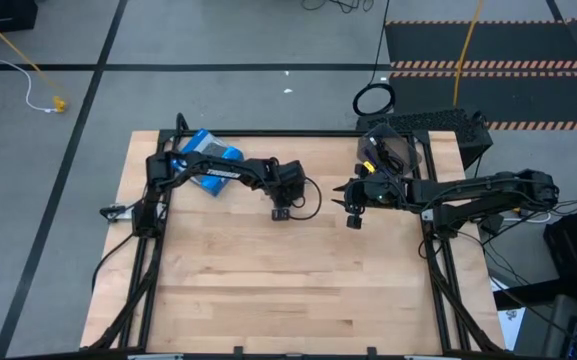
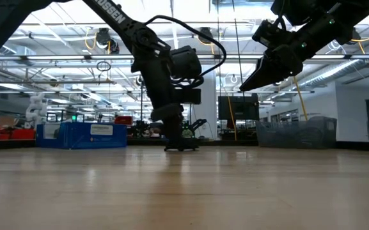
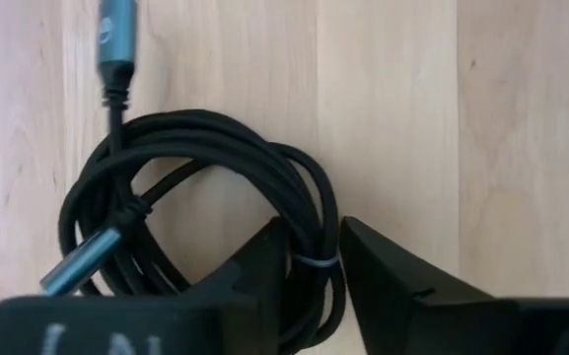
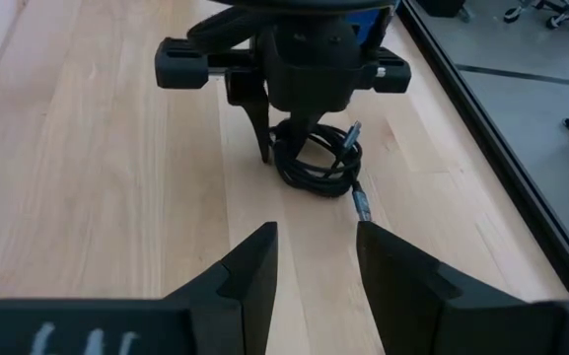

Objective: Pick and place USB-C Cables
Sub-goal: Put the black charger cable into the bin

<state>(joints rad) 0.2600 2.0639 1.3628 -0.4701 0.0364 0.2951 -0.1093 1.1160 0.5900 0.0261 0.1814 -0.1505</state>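
The left gripper [image 3: 314,286] is down on the tabletop [image 1: 298,290] near its far middle, its jaws set either side of one edge of a coiled black cable [image 3: 200,212] and closed to a narrow gap around the bundled strands, right where a thin tie wraps them. Whether the pinch is already firm cannot be told, but the strands sit between the fingertips [image 3: 254,266]. The cable lies flat on the wood, a small ring of several loops, with two metal-shelled plugs: one sticks out beyond the ring, the other lies across it. From the right wrist view the same coil [image 4: 316,158] shows under the left arm's wrist, one plug pointing away from the ring. The right gripper [image 4: 314,261] hangs above the tabletop, just beside the left one and clear of the cable, jaws spread. The cable should be light and limp: the loops will likely sag and the plug ends dangle once lifted, so the tied section looks the best hold, since it gathers every strand. A blue-and-grey box [image 1: 211,165] sits at the far left edge.
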